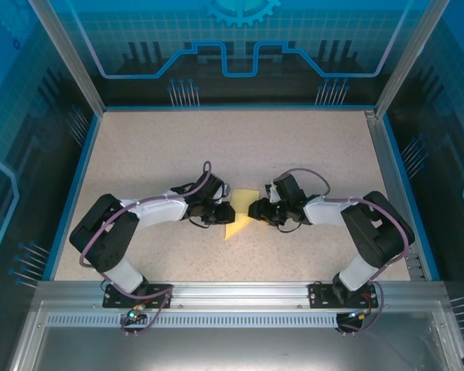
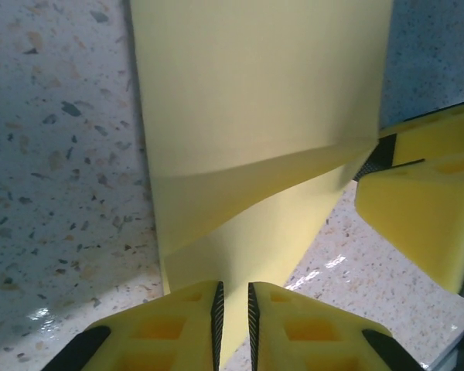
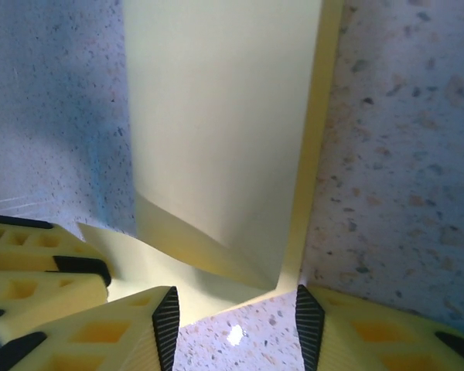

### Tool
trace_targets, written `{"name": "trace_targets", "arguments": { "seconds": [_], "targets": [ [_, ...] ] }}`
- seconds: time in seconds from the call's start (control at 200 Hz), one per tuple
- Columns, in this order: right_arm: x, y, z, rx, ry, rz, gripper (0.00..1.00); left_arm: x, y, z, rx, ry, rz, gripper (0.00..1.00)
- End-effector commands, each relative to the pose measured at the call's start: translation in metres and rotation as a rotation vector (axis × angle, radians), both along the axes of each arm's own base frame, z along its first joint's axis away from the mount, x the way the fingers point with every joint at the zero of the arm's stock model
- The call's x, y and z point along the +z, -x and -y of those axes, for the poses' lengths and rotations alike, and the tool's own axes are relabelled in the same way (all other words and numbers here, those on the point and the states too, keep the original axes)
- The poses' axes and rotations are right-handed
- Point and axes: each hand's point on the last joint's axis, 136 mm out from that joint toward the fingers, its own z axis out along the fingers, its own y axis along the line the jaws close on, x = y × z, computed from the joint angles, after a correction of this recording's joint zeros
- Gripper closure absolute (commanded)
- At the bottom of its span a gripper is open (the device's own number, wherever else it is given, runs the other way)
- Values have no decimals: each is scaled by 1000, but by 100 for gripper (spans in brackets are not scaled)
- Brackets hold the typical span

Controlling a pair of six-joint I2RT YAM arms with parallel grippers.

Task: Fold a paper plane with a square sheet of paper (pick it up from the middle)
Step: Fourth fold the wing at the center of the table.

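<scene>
A speckled beige table (image 1: 139, 154) is sitting with blue trim (image 1: 75, 192) running along its left, far and right edges and an aluminium rail (image 1: 240, 297) lying across its near edge. Blue panels (image 1: 240, 46) printed with circuit lines are standing beyond the far edge.

From overhead I can't read the folds in the yellow paper (image 1: 242, 207). It is too small there, and its side edges are covered by the left gripper (image 1: 226, 215) and the right gripper (image 1: 257, 210).

On the left wrist camera the paper runs off the top of the picture. Its lower tip disappears between the left fingers (image 2: 170, 325), so I can't see where it ends. The right fingers (image 2: 425, 209) are cut off by the right edge.

On the right wrist camera the paper leaves the frame at the top too. The left fingers are cropped by the left edge, and the right fingers by the bottom.
</scene>
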Motion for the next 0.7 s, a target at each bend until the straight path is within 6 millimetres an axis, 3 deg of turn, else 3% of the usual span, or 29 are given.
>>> {"name": "trace_targets", "arguments": {
  "seconds": [0.0,0.225,0.695],
  "targets": [
    [1,0,-11,16,-22,-11,52,-6,-7,-7,-5,-53,11,80],
    [4,-5,-20,28,-67,-8,53,-10,-6,-5,-6,-44,4,80],
    [15,-17,-34,44,-124,39,64,-7,-6,1,-21,-4,15,78]
  ]
}}
